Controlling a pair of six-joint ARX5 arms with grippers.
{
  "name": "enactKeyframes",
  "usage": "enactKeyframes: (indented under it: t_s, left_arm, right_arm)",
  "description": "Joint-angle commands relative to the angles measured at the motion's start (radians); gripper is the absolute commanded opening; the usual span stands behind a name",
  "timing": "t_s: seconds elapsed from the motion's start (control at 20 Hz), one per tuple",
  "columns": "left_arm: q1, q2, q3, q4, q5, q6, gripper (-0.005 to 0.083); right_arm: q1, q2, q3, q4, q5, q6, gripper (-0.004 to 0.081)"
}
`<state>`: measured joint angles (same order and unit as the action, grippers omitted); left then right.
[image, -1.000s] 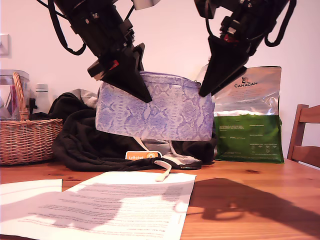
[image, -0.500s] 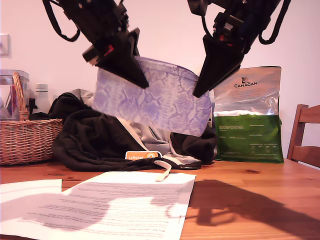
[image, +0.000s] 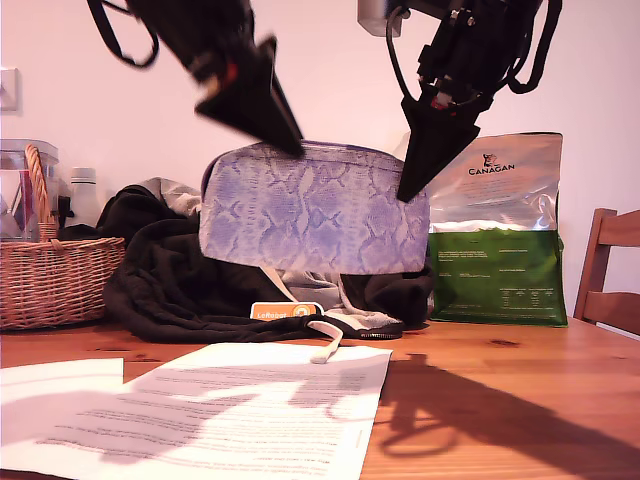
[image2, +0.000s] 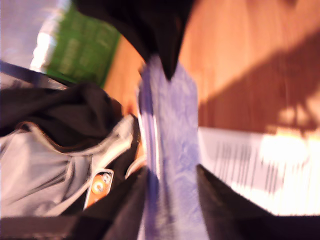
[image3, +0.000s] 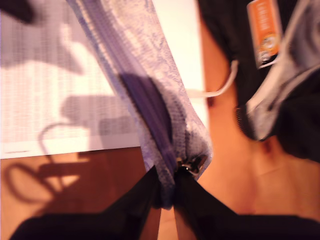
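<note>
Snakeskin pouch (image: 315, 210) hangs btwn my first gripper (image: 288, 146) & my second gripper (image: 408, 190), both clamped on its top edge.

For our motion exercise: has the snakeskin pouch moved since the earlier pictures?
Yes. The snakeskin pouch has levelled: its end at the exterior view's left has dropped since half a second ago, judged against the wicker basket.

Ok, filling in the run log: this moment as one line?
my first gripper: shut on snakeskin pouch | my second gripper: shut on snakeskin pouch | snakeskin pouch: off table, black jacket behind
</note>
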<state>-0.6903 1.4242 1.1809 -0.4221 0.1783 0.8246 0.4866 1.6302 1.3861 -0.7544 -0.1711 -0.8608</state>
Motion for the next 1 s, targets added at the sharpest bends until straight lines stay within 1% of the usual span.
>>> enactKeyframes:
  t_s: [0.0,0.05,0.1,0.2,0.3,0.35,0.4,0.6,0.7,0.8,0.95]
  left_arm:
    - [0.02,-0.024,-0.008,0.026,0.04,-0.065,0.0293]
    - [0.045,-0.024,-0.008,0.029,0.065,-0.074,0.0289]
    - [0.073,-0.024,-0.008,0.032,0.084,-0.131,0.0286]
    - [0.127,-0.023,-0.008,0.05,0.115,-0.208,0.0286]
    - [0.186,-0.023,-0.008,0.092,0.121,-0.269,0.0285]
    - [0.218,-0.023,-0.008,0.108,0.121,-0.327,0.0285]
    - [0.245,-0.023,-0.008,0.113,0.122,-0.351,0.0285]
    - [0.332,-0.023,-0.008,0.116,0.187,-0.353,0.0285]
    - [0.362,-0.023,-0.008,0.125,0.213,-0.353,0.0284]
    - [0.377,-0.024,-0.008,0.161,0.279,-0.354,0.0284]
    - [0.381,-0.026,-0.006,0.18,0.401,-0.353,0.0284]
  right_arm:
    - [0.009,-0.003,0.01,0.026,-0.001,-0.044,-0.0013]
    - [0.018,-0.003,0.01,0.036,-0.001,-0.08,-0.0013]
    - [0.028,-0.003,0.01,0.049,-0.001,-0.1,-0.0013]
    - [0.049,-0.003,0.01,0.089,0.007,-0.212,-0.0013]
    - [0.076,-0.003,0.01,0.171,0.056,-0.324,-0.0013]
    - [0.087,-0.006,0.01,0.215,0.068,-0.361,-0.0013]
    - [0.1,-0.009,0.01,0.256,0.077,-0.399,-0.0013]
    - [0.158,-0.037,0.01,0.387,0.071,-0.504,-0.0013]
    - [0.192,-0.061,0.01,0.431,0.048,-0.559,-0.0013]
    - [0.214,-0.085,0.01,0.465,0.018,-0.621,-0.0013]
    - [0.234,-0.098,0.01,0.473,-0.005,-0.716,-0.0013]
